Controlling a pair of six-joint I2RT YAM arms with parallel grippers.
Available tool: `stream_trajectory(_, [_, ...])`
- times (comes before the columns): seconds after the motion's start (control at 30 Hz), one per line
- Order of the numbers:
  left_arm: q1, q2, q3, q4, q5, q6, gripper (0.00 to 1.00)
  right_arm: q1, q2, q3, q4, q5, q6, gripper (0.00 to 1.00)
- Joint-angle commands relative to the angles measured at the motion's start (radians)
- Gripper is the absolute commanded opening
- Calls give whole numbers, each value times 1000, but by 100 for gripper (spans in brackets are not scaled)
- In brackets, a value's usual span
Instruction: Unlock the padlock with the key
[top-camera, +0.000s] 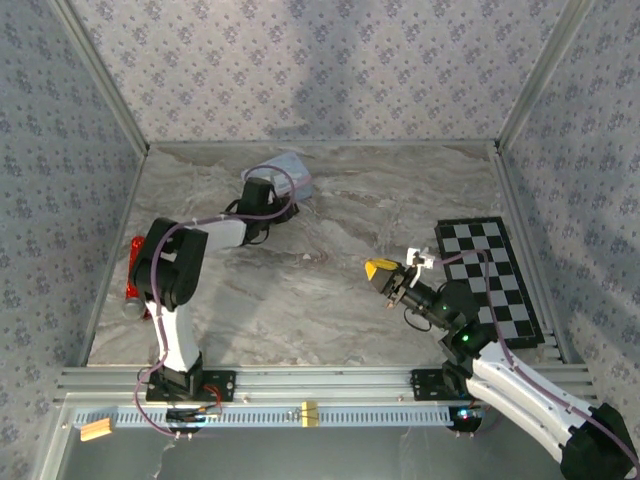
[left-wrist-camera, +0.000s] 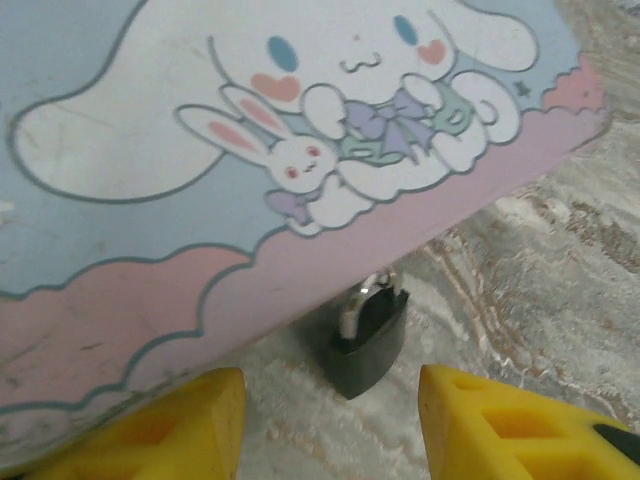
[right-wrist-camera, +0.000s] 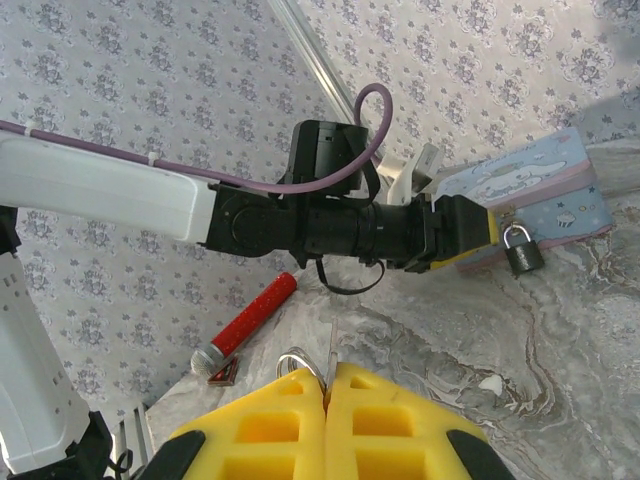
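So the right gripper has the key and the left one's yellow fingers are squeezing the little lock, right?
Not quite. In the left wrist view the left gripper is open, its yellow fingers either side of the padlock, not touching it. The right gripper does hold the key.

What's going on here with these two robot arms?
The left gripper is open, its yellow fingers either side of a small grey padlock that hangs from a cartoon tin. The right gripper is shut on the key, well away from the lock. The key has not yet reached the padlock.
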Motion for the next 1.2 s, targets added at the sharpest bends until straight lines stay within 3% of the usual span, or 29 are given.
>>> stream_trajectory(0.0, [1,35,57,52,90,61,50,6,-15,-4,-11,18,-22,0])
stream_trajectory(0.63, [14,162,124,99,101,-66,53,11,-16,0,-26,21,-25,0])
stream_trajectory(0.9, [17,207,118,215,92,-126,51,12,-23,1,-32,12,-23,0])
stream_trajectory(1.17, [20,228,139,222,87,-124,44,13,-30,5,-44,15,-25,0])
